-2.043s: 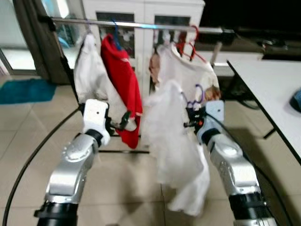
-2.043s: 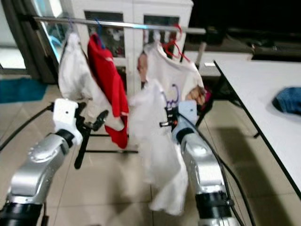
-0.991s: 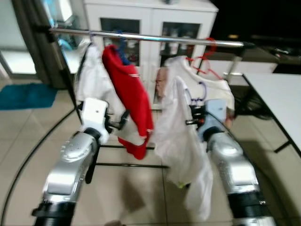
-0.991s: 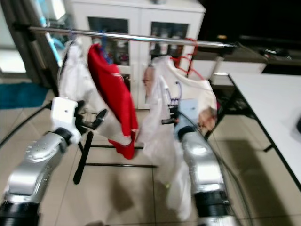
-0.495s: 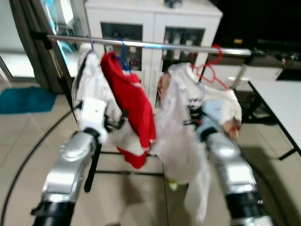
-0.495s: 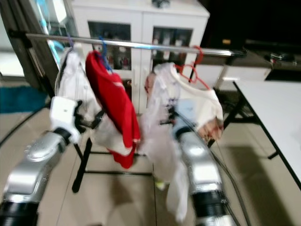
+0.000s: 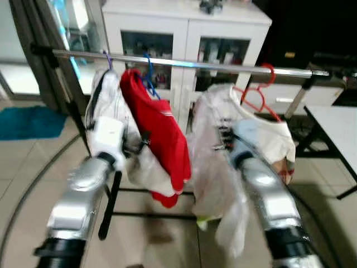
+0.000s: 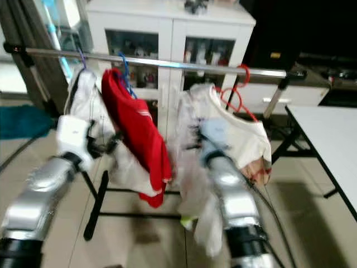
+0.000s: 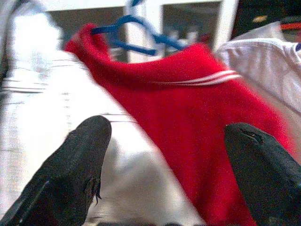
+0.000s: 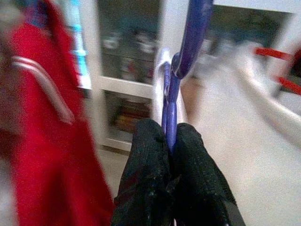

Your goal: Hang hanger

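Observation:
My right gripper [image 10: 168, 141] is shut on the neck of a purple hanger [image 10: 181, 56], and a thin white garment [image 7: 215, 167] hangs from that hanger. It is held up in front of the clothes rail [image 7: 223, 66], below the bar, between a red shirt [image 7: 162, 134] on a blue hanger [image 7: 149, 84] and a cream shirt [image 7: 273, 134] on a red hanger [image 7: 259, 92]. My left gripper [image 9: 164, 155] is open, close in front of the red shirt and a white shirt [image 7: 106, 100].
A white cabinet [image 7: 184, 33] with glass doors stands behind the rail. A white table [image 8: 334, 128] is at the right. The rack's black base bars [image 7: 109, 204] lie on the tiled floor. A blue mat [image 7: 28, 120] is at the far left.
The camera has moved nearer to the rack. My right gripper has carried the hanger with the white garment closer to the rail. The left gripper stays open by the red shirt.

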`<state>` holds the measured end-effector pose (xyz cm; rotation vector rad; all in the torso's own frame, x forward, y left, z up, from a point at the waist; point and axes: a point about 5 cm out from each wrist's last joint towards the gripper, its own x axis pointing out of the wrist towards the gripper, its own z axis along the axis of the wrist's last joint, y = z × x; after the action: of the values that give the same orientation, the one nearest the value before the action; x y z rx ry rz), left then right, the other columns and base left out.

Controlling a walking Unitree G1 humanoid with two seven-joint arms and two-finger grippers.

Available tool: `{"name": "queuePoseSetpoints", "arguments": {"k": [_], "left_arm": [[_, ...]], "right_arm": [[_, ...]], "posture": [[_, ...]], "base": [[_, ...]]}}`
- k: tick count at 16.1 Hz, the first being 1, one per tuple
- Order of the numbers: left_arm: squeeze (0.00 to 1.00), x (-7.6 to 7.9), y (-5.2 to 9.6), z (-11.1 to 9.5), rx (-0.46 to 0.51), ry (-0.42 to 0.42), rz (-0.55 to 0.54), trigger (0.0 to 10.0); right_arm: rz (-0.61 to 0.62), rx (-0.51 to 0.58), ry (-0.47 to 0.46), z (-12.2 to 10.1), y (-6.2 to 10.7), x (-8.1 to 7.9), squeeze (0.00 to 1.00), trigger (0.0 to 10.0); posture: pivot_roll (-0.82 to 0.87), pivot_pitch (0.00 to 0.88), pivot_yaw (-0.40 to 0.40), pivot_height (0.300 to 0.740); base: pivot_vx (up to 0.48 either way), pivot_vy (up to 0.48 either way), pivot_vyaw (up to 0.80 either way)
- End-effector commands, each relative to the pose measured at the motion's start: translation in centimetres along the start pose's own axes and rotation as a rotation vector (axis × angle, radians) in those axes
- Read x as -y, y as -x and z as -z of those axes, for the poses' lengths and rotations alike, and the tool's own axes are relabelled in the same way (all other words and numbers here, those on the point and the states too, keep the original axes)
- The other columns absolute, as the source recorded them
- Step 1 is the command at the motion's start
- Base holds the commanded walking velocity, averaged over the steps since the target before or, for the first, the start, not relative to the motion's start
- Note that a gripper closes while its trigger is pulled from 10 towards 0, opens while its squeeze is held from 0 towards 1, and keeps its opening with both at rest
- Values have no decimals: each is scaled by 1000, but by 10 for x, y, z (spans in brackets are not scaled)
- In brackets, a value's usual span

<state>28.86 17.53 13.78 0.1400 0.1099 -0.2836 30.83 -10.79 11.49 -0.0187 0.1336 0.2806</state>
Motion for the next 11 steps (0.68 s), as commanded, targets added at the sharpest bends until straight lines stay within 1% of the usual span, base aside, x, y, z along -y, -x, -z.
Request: {"name": "queuePoseSetpoints", "arguments": {"k": [1,2,3,4,5,6,7,8,9,11], "left_arm": [[0,9,-2,-5,20,-7,39,10000],[0,10,-1,-6,21,-14,43,10000],[0,10,0,-6,21,-21,49,10000],[0,11,0,-6,20,-27,52,10000],[0,13,3,-7,28,-43,87,10000],[0,17,6,-10,54,-40,138,10000],[0,18,7,-11,62,-38,157,10000],[0,21,9,-14,73,-54,208,10000],[0,26,12,-18,87,-61,284,10000],[0,34,19,-22,93,-96,441,10000]], "right_arm": [[50,44,24,-10,1,13,0,10000],[33,60,45,-14,1,12,0,10000],[29,94,26,-20,1,10,0,10000],[39,103,-22,-22,1,11,0,10000],[38,117,-63,-27,1,11,0,10000],[26,133,-64,-31,1,10,0,10000],[24,141,-69,-32,1,10,0,10000],[29,150,-71,-35,0,10,0,10000],[33,168,-72,-41,-1,11,0,10000],[40,202,-42,-51,-3,12,0,10000]], "posture": [[-18,14,-44,740],[-18,16,-46,740],[-16,16,-48,740],[-15,18,-48,740],[-13,22,-51,740],[-9,25,-53,740],[-9,25,-53,740],[-9,25,-53,740],[-6,27,-53,740],[-7,28,-55,740]], "base": [[345,0,525],[349,0,800],[349,0,800],[349,0,0],[311,0,0],[0,0,0],[0,0,0],[0,0,0],[0,0,0],[0,0,0]]}}
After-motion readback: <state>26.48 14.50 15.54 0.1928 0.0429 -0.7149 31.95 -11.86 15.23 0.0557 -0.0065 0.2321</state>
